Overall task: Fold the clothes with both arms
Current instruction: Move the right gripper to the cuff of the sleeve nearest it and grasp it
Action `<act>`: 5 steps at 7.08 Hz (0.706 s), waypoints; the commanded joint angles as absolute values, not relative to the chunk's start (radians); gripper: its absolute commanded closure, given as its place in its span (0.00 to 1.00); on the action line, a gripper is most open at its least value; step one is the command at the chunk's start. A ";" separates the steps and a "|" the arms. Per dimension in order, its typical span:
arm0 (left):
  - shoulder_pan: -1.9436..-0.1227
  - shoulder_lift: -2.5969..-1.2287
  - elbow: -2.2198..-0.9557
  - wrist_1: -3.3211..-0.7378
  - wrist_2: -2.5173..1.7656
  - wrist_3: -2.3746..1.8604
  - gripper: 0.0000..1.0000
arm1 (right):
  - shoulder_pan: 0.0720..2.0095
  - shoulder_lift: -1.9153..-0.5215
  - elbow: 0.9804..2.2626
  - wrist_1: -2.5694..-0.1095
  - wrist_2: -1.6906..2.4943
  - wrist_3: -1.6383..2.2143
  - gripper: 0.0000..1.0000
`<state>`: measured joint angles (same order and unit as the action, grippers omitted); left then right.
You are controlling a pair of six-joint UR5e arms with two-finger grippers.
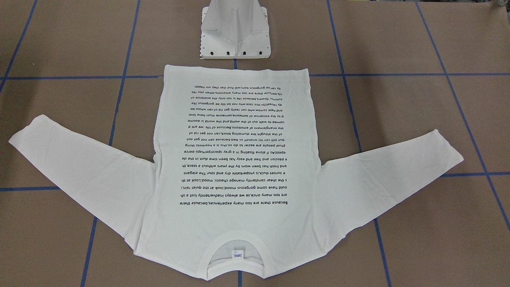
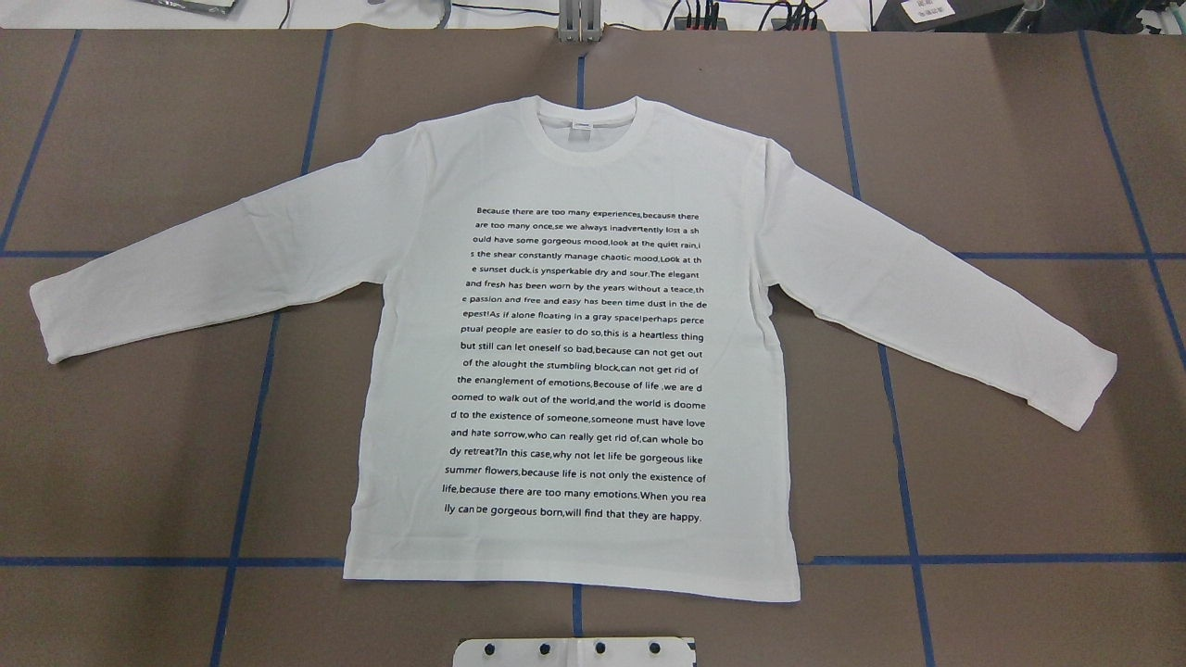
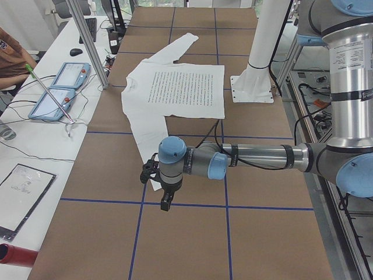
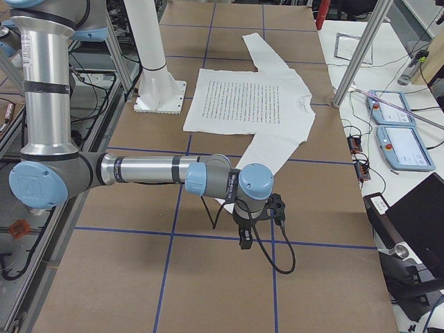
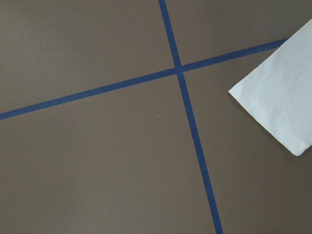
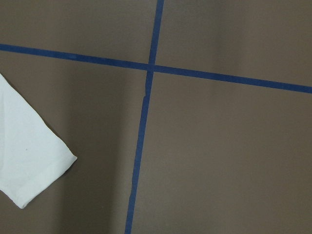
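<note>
**While the white long-sleeved cotton shirt (image 2: 573, 352) lies spread flat, no fold is yet begun**

As it lies now, the shirt is face up on the brown paper-covered table (image 2: 139, 445), with its block of black printed text (image 1: 235, 143) uppermost. Its ribbed collar (image 2: 586, 120) is at the far side and its hem (image 2: 574, 584) is near the white flared pedestal base (image 1: 235, 36). Both sleeves angle outward, well apart from the body.

The grey-and-silver left arm (image 3: 256, 157) reaches low over the table, and the left gripper (image 3: 166, 201) hangs near the left cuff (image 2: 46, 324). The right arm (image 4: 139, 170) mirrors it, with the right gripper (image 4: 246, 236) near the right cuff (image 2: 1084, 389). Neither gripper touches cloth. Whether their jaws stand wide or narrow cannot be told, since only the side views show them.

Each wrist camera sees a cuff corner at the edge of its picture beside crossing blue tape lines (image 5: 178, 68). From that I judge each gripper to be a little outside its cuff.

The step in hand looks to be taking the sleeves. To do it well:

- Bring each gripper inward until the cuff sits under it.
- Come down square and pinch both layers of the cuff rather than the top one alone.
- Lift only enough to clear the table.
- Move both arms together, so the body of the shirt is not dragged askew or wrinkled.
</note>
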<state>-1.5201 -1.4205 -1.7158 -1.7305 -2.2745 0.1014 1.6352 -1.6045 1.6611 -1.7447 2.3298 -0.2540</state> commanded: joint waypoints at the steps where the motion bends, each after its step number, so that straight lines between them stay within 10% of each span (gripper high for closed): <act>1: -1.523 -1.419 -1.718 -1.732 -2.276 0.101 0.01 | 1.643 -1.611 1.664 -1.740 2.329 -0.247 0.00; 5: -1.517 -1.494 -1.739 -1.741 -2.279 0.091 0.01 | 1.606 -1.594 1.664 -1.726 2.353 -0.238 0.00</act>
<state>-1.5225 -1.4541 -1.7328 -1.7396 -2.2788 0.0959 1.6294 -1.6024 1.6601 -1.7339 2.3385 -0.2386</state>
